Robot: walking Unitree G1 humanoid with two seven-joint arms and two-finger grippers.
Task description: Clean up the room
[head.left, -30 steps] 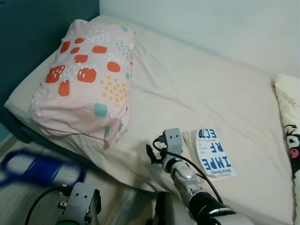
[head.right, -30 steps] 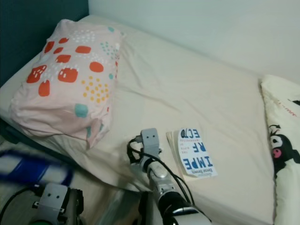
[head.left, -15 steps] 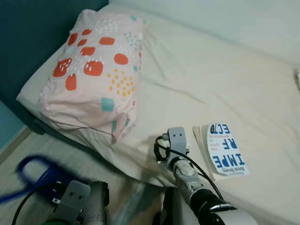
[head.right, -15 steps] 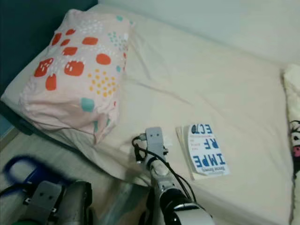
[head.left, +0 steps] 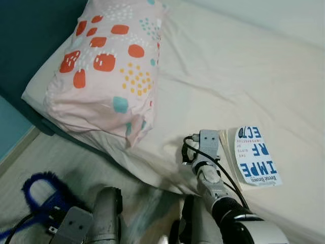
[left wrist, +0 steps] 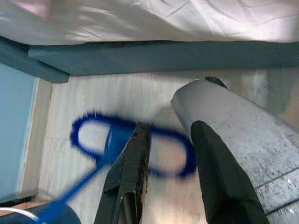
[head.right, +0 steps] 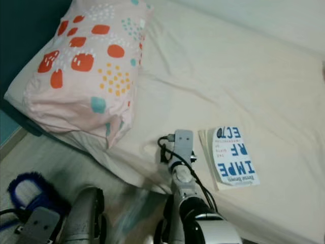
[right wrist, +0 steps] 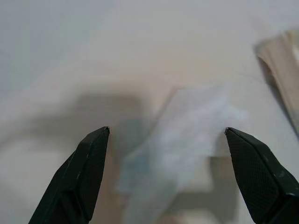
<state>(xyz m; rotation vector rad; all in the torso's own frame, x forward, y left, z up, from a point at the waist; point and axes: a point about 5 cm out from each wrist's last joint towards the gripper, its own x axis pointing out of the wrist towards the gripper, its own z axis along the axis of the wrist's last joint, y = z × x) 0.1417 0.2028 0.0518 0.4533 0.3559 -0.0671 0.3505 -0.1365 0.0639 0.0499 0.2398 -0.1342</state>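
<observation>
The right hand is held over the bed at its near edge, fingers spread wide over a crumpled white tissue, just beside a white book with blue lettering. A patterned pillow lies at the bed's head. The left hand is low over the floor, open (a blurred blue brush lies beneath it).

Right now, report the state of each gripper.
Left gripper: holds nothing, fingers apart, above the blue duster on the floor.
Right gripper: open, empty, over the bed sheet.
</observation>
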